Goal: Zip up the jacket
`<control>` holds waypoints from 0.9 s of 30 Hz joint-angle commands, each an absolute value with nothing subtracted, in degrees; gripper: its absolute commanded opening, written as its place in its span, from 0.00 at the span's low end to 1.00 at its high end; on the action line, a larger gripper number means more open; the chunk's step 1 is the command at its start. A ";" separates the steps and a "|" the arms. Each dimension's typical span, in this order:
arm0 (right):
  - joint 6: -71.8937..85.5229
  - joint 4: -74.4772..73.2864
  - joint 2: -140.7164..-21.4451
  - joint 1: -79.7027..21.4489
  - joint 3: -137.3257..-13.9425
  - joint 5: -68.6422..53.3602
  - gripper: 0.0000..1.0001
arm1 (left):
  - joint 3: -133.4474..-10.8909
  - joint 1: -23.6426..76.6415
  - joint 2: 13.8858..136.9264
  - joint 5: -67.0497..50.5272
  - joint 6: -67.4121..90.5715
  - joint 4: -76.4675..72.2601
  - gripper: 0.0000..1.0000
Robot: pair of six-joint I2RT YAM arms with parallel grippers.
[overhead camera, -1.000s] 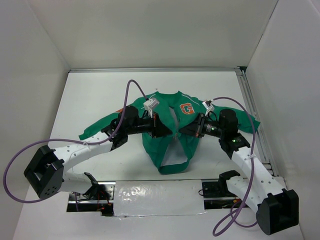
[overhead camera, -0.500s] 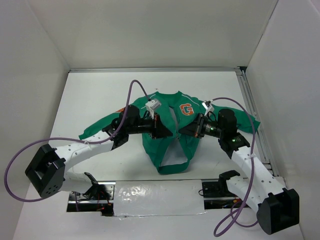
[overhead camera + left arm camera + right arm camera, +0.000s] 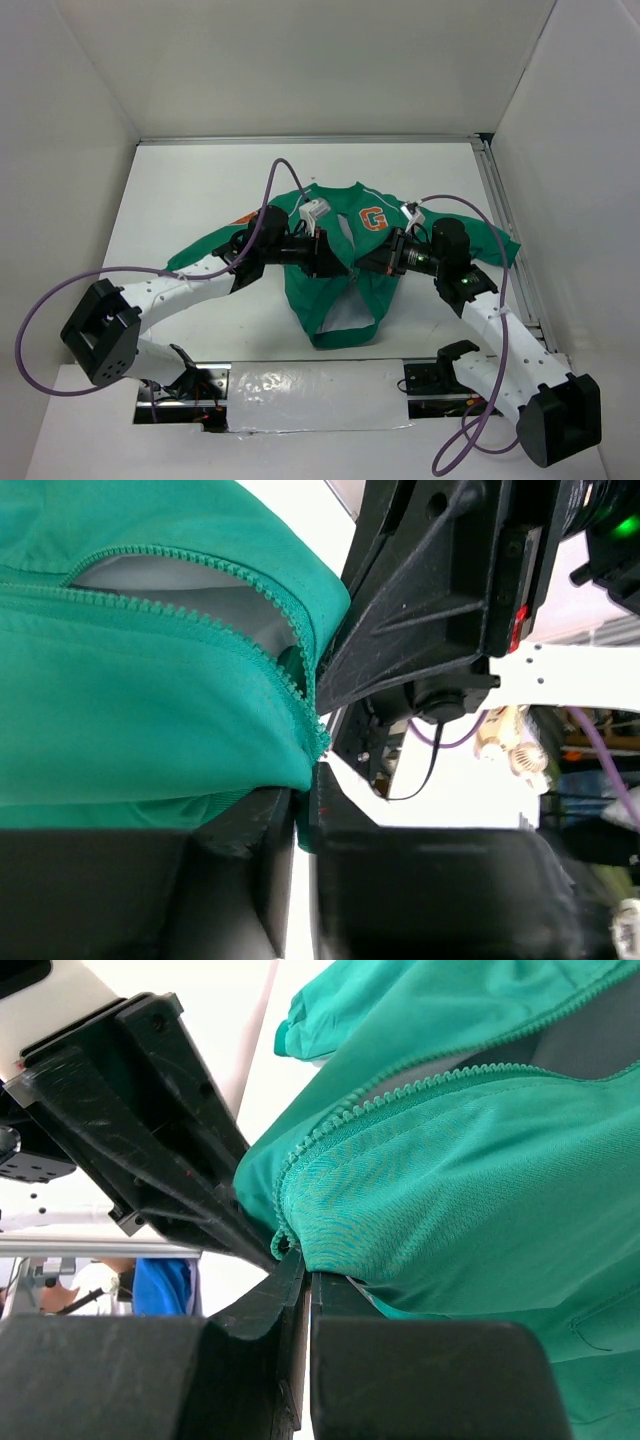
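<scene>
The green jacket [image 3: 330,295] with an orange G patch [image 3: 374,218] lies spread on the white table, front unzipped, sleeves out to both sides. Both grippers meet at its middle, tips facing each other. My left gripper [image 3: 340,262] [image 3: 302,802] has its jaws a narrow gap apart, with the jacket's [image 3: 150,700] toothed zipper edge [image 3: 300,695] still reaching between the tips. My right gripper [image 3: 366,262] [image 3: 305,1272] is shut on the ribbed corner of the jacket [image 3: 450,1210] beside the zipper teeth [image 3: 400,1090]. The zipper slider is hidden.
White walls close in the table on three sides. A metal rail [image 3: 505,230] runs along the right edge. A taped strip [image 3: 310,385] lies at the near edge between the arm bases. Purple cables [image 3: 270,180] loop above both arms.
My left arm has shifted a little right and away, and its jaws have parted slightly. The jacket's lower front has stayed about where it was. The right gripper has stayed shut.
</scene>
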State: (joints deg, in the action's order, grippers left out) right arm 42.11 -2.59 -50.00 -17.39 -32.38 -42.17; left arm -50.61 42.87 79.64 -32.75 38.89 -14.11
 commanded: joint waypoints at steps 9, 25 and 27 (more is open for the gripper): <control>47.19 4.22 -49.48 -18.37 -35.76 -36.57 0.00 | -48.01 43.24 79.37 -33.49 37.62 -17.58 0.00; 39.56 -10.45 -49.23 -16.88 -39.29 -31.11 0.07 | -47.45 45.79 75.23 -21.98 37.08 -10.56 0.00; 37.54 -12.47 -48.96 -17.05 -39.90 -31.82 0.26 | -50.88 44.65 77.34 -21.97 39.54 -8.27 0.00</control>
